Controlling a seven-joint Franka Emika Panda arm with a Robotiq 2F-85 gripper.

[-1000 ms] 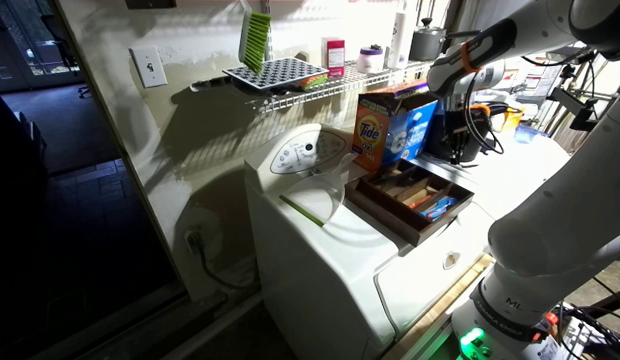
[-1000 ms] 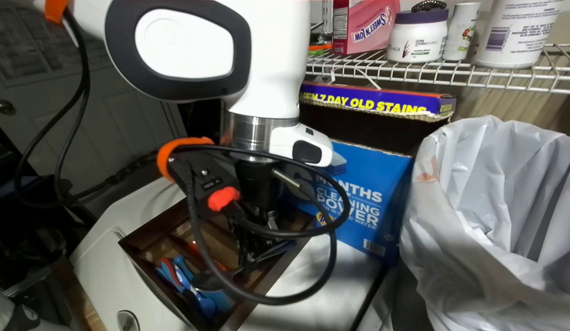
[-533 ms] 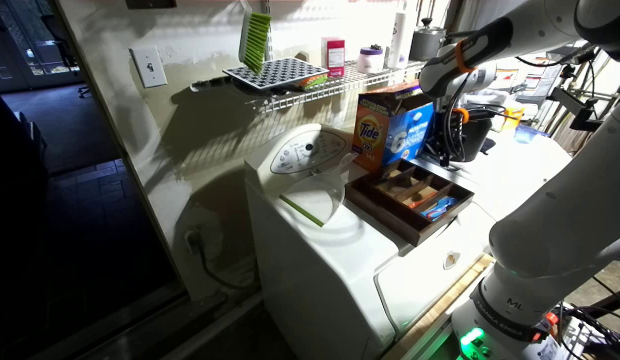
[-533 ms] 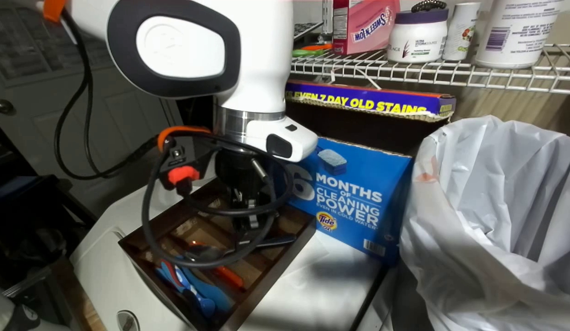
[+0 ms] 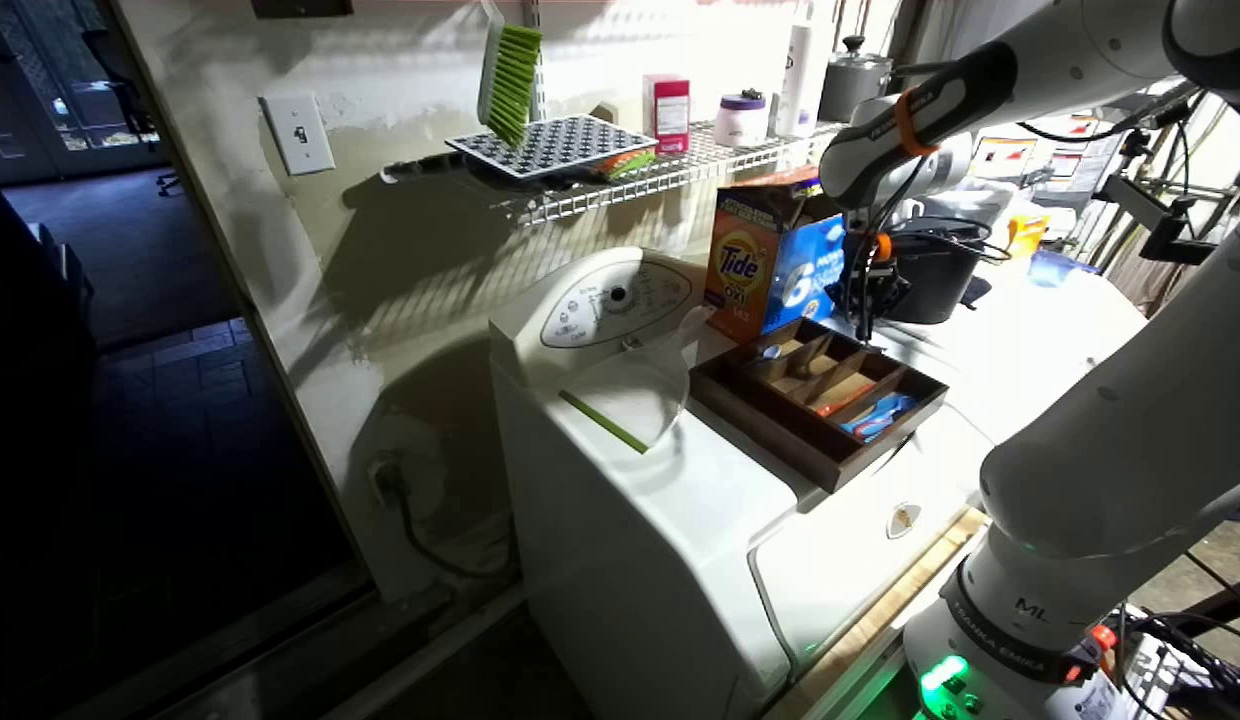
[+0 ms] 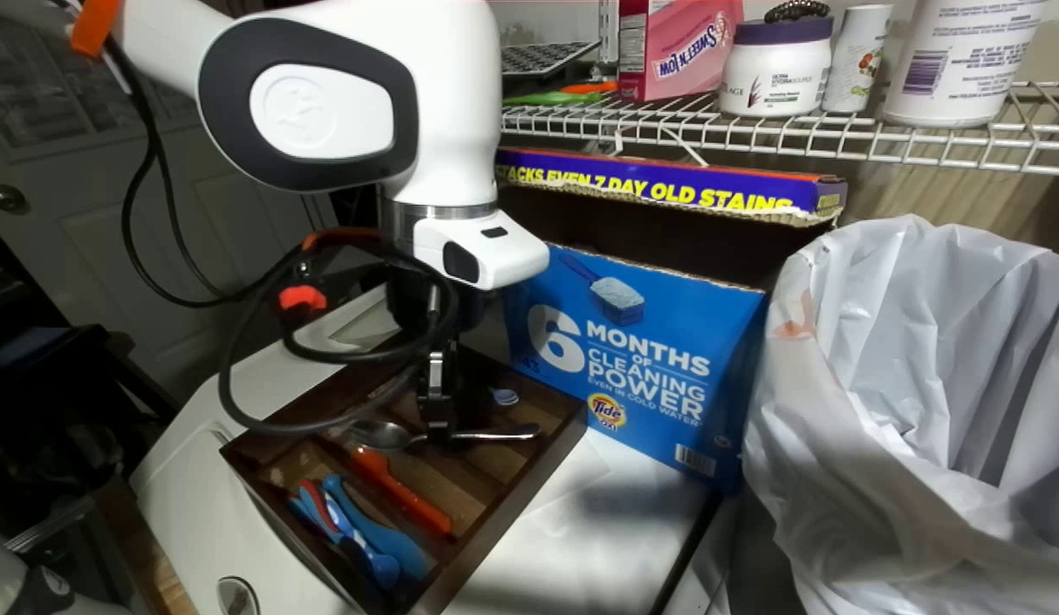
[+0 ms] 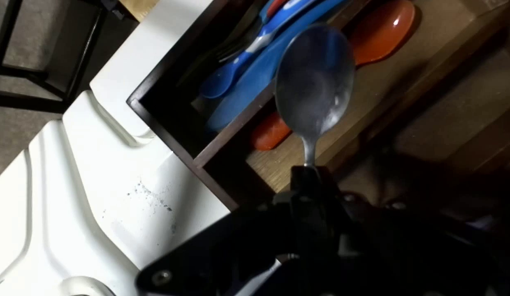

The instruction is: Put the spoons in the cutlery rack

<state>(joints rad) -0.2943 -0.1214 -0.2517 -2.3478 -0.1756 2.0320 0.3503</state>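
At left in an exterior view, a white appliance [image 6: 179, 504] carries a dark cutlery rack [image 6: 540, 459]. Blue utensils [image 6: 393, 542] lie in an end compartment, an orange spoon [image 6: 410, 501] in the next. Over the rack, the gripper [image 6: 438, 427] pinches a metal spoon [image 6: 384, 436] by its handle. Farther right are a blue Tide box [image 6: 675, 384] and a white plastic bag [image 6: 888, 427].

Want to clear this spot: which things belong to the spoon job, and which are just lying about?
For the job: metal spoon, hand gripping it, cutlery rack below, orange spoon and blue spoon inside.

Not involved: Tide box, dustpan, green brush, lidded pot, white plastic bag.
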